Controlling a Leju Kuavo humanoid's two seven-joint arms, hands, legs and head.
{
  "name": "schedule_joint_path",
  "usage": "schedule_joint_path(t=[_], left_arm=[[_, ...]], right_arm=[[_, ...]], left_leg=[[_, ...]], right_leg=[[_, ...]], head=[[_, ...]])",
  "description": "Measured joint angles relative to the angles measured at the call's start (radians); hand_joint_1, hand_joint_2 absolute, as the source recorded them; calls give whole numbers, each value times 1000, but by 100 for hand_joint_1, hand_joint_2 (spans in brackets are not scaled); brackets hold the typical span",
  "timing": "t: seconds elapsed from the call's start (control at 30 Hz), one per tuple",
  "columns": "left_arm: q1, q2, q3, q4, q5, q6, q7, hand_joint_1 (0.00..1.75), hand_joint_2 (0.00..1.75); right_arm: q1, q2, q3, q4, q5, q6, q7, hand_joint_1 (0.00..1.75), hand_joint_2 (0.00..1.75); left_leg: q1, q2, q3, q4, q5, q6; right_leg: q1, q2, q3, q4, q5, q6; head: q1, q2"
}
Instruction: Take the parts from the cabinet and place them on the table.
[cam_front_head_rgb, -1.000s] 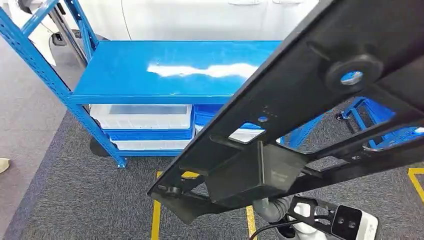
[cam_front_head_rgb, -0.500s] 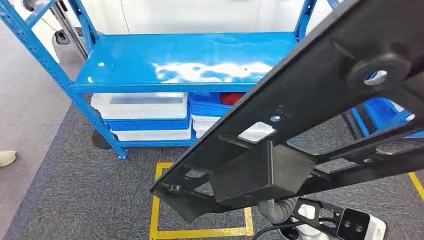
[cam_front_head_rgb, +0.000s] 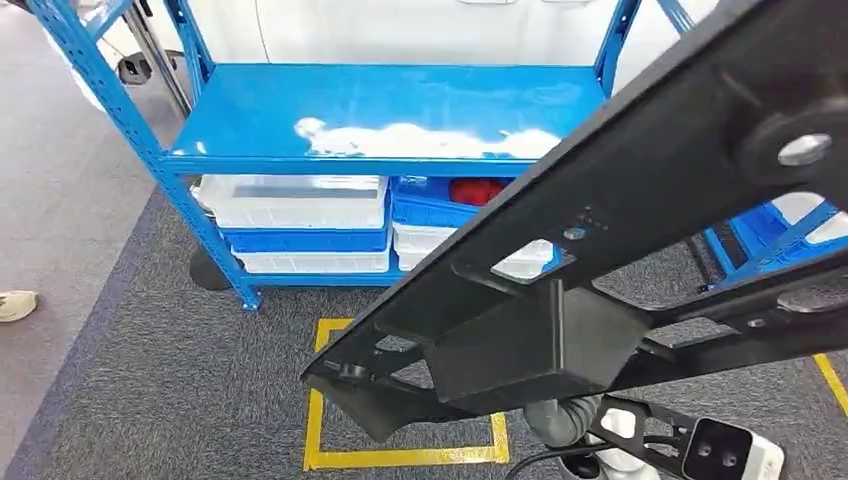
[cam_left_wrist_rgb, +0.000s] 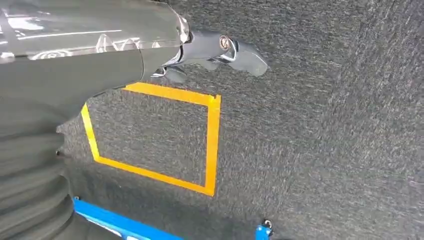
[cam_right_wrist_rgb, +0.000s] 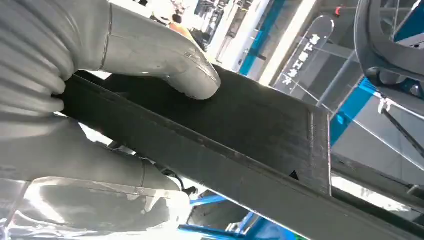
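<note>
- The part (cam_front_head_rgb: 640, 210) is a long, flat, matt black frame with cut-out windows, round bosses with open centres and a boxy block on its underside; it slants across the head view from low centre to upper right
- In the right wrist view the part (cam_right_wrist_rgb: 210, 140) shows as a thin, dark, fine-grained slab with a straight edge, clamped in the right hand (cam_right_wrist_rgb: 100, 100): the thick grey thumb (cam_right_wrist_rgb: 170, 65) presses on its broad face, the ribbed cover sits just behind, and pale glossy parts of the hand lie under the slab
- The part runs on well past the thumb tip, ending in a square corner
- The left hand (cam_left_wrist_rgb: 210, 50) hangs over the floor holding nothing; its smooth grey fingers (cam_left_wrist_rgb: 245, 55) point outward with a small gap between them
- Beyond those fingers lies coarse dark grey carpet (cam_left_wrist_rgb: 325, 125) with a square of yellow tape (cam_left_wrist_rgb: 212, 145), open floor all round it
- The rack (cam_front_head_rgb: 390, 115) is blue painted steel with perforated uprights and a glossy, bare top shelf that reflects light; it stands past the part's low end
- Under that shelf sit clear and blue plastic bins (cam_front_head_rgb: 295, 215), packed side by side, one holding something red (cam_front_head_rgb: 477, 190)
- A shoe toe (cam_front_head_rgb: 15, 305) rests on smoother grey floor at the carpet's edge, well apart from the rack
</note>
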Motion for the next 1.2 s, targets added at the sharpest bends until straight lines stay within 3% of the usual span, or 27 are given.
schedule_joint_path(t=[0.13,0.2,0.23,0.27,0.3,0.33,0.37,0.4,0.43,0.47,0.5,0.53,0.63,0.67,0.7,0.73,0.8,0.83,0.87,0.9,0.97,1.0,1.03,1.13,1.17,1.2], left_arm=[[-1,0,0,0,0,-1,0,0,175],[-2,1,0,0,0,-2,0,0,175],[-2,2,0,0,0,-3,0,0,175],[-2,3,-1,0,0,-3,0,0,175],[-1,5,-2,0,0,-3,1,0,175],[-1,4,-2,0,0,-3,1,0,175],[0,4,-2,0,0,-3,3,0,175],[0,5,-2,0,0,-3,6,0,175],[0,5,-2,0,0,-3,8,0,175],[0,6,-2,0,0,-3,10,0,175],[1,6,-2,0,0,-3,12,0,175],[1,6,-2,0,0,-2,16,0,175],[-1,6,-2,0,0,5,23,0,175],[-1,6,-2,0,0,7,29,0,175],[-4,7,-2,0,0,11,33,0,175],[-3,7,-2,0,0,19,41,0,175],[1,7,-1,0,0,39,49,0,175],[2,7,0,0,0,54,47,0,175],[1,7,0,0,0,69,39,0,175],[0,7,0,0,0,78,30,0,175],[-3,6,0,0,0,80,21,0,175],[-4,5,0,0,0,82,17,0,175],[-3,5,0,0,0,84,14,0,175],[-6,5,0,0,0,93,10,0,175],[-9,5,0,0,0,99,10,0,175],[-11,5,0,0,0,101,8,0,175]], right_arm=[[1,1,-1,-9,3,-2,0,175,175],[1,4,-2,-22,9,-7,0,175,175],[1,5,-2,-28,10,-9,0,175,175],[3,5,-3,-34,11,-9,0,175,175],[6,5,-5,-36,11,-8,0,175,175],[9,5,-7,-37,9,-5,0,175,175],[13,5,-10,-39,8,0,0,175,175],[14,5,-11,-41,8,4,0,175,175],[14,5,-14,-42,7,12,0,175,175],[13,5,-18,-42,5,20,0,175,175],[12,5,-20,-42,5,24,0,175,175],[9,5,-24,-42,5,27,0,175,175],[10,4,-35,-42,7,26,0,175,175],[10,4,-39,-42,9,20,0,175,175],[11,3,-43,-42,10,14,0,175,175],[10,3,-47,-41,11,8,0,175,175],[9,1,-51,-37,13,-5,0,175,175],[7,-3,-51,-31,16,-20,0,175,175],[2,-8,-51,-26,18,-36,0,175,175],[-3,-14,-51,-22,18,-50,0,175,175],[-17,-23,-51,-19,18,-63,0,175,175],[-25,-27,-51,-19,18,-69,0,175,175],[-37,-31,-51,-18,21,-79,0,175,175],[-48,-48,-42,-21,44,-138,0,175,175],[-49,-53,-33,-28,50,-155,0,175,175],[-50,-56,-22,-38,54,-169,0,175,175]], left_leg=[[2,2,-12,0,7,-19],[3,-3,-25,32,-25,-32],[5,-4,-53,95,-64,-37],[9,-4,-97,193,-110,-43],[13,-4,-133,271,-138,-48],[17,-4,-156,319,-144,-52],[22,-4,-154,314,-127,-56],[26,-4,-132,267,-91,-58],[31,-6,-92,182,-42,-59],[36,-22,-48,88,4,-62],[40,-60,-23,37,4,-60],[37,-67,-16,13,-4,-54],[29,-47,-25,24,-1,-37],[41,-35,-24,14,7,-25],[38,-27,-25,12,10,-17],[35,-20,-27,12,12,-12],[29,0,-30,12,12,-8],[27,10,-32,13,12,-8],[25,21,-32,13,12,-7],[25,29,-31,14,12,-7],[22,42,-28,15,10,-9],[21,47,-27,15,9,-11],[11,52,-29,20,6,-16],[11,78,-27,13,8,-29],[9,83,-25,14,4,-36],[16,47,-30,29,-12,-42]], right_leg=[[-1,1,-10,-22,6,-13],[-10,-1,-3,-38,14,-22],[-11,-2,-4,-38,15,-25],[-10,2,-5,-38,15,-25],[-10,4,-7,-38,15,-25],[-11,8,-7,-36,15,-25],[-12,15,-7,-34,16,-25],[-13,22,-7,-32,15,-23],[-15,33,-7,-29,14,-20],[-18,42,-8,-23,12,-15],[-17,50,-13,-17,10,-8],[-15,63,-23,-7,10,0],[-18,83,-35,-13,24,22],[-20,84,-38,-9,19,28],[-17,48,-46,12,-1,30],[-17,27,-71,66,-38,33],[-18,12,-144,227,-113,37],[-18,11,-172,287,-129,38],[-18,10,-174,296,-118,38],[-18,8,-153,258,-89,36],[-16,-13,-63,91,-6,26],[-11,-51,-24,16,13,17],[2,-64,-15,-11,0,13],[3,-38,-27,-9,5,-3],[-5,-30,-25,-18,11,-13],[-8,-23,-22,-24,16,-18]], head=[[0,0],[0,0],[0,0],[0,0],[0,0],[0,0],[0,0],[0,0],[0,0],[0,0],[0,0],[0,0],[0,0],[0,0],[0,0],[0,0],[0,0],[0,0],[0,0],[0,0],[0,0],[0,0],[0,0],[0,0],[0,0],[0,0]])
